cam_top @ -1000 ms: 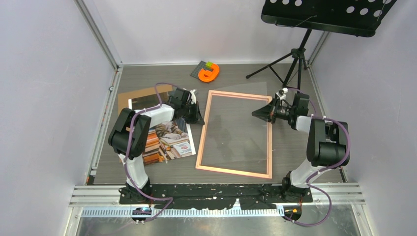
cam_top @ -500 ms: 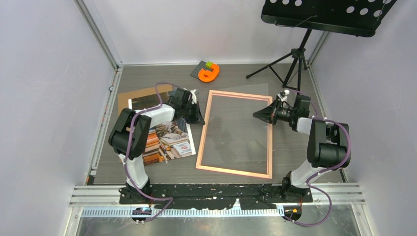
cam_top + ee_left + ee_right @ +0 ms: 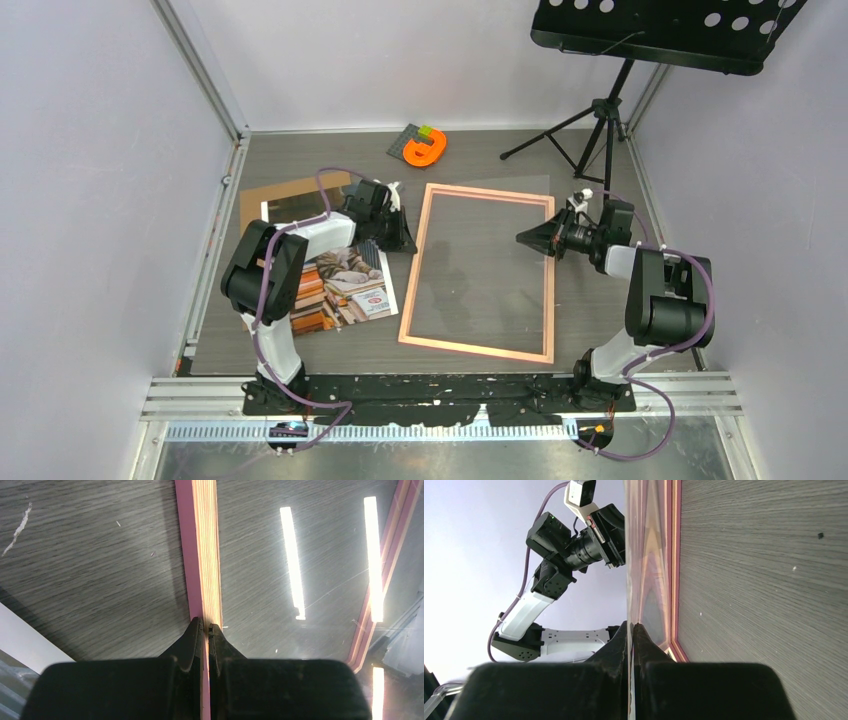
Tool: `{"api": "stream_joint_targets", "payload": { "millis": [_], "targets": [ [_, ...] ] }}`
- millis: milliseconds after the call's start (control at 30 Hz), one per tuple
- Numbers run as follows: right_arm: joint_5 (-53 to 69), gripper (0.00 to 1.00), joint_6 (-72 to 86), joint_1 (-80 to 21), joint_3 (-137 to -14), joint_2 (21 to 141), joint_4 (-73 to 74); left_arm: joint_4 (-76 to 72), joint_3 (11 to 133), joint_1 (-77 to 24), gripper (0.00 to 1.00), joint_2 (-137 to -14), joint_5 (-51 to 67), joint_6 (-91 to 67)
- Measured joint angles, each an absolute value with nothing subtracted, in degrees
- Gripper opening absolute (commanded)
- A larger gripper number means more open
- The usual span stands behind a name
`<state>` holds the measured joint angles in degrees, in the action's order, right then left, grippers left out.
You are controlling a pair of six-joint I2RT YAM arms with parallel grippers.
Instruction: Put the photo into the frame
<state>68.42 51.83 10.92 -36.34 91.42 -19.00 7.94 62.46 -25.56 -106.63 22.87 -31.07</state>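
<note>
So my left gripper [image 3: 206,626] is pinched tight on the left rail of the frame [image 3: 476,349], my right gripper [image 3: 631,625] is clamped on what looks like the edge of the pane [image 3: 644,555], and the photo [image 3: 345,288] lies flat just left of the frame.

Obstacle check, top view. You have bare desk [image 3: 300,355] along the near edge, ahead of the frame [image 3: 478,346], and in a strip by the right edge.

- Far right corner: music stand legs [image 3: 606,112] block it.
- Far edge, middle: orange object [image 3: 424,148].
- Left side: covered by the photo [image 3: 345,290] and the backing board [image 3: 290,192].
- Centre: left tool [image 3: 404,243] is clamped on the frame's left rail. Right tool [image 3: 522,237] is clamped on the clear pane [image 3: 480,260] at the right rail. Both arms bar those sides.
</note>
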Motion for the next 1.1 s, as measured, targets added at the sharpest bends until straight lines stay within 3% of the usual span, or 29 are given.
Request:
{"api": "stream_joint_targets", "payload": {
  "millis": [1100],
  "targets": [
    [63.0, 0.05, 52.6, 11.7, -30.3, 89.4, -25.3, 8.0, 62.5, -25.8, 0.00, -106.6, 22.5, -31.1]
  ]
}}
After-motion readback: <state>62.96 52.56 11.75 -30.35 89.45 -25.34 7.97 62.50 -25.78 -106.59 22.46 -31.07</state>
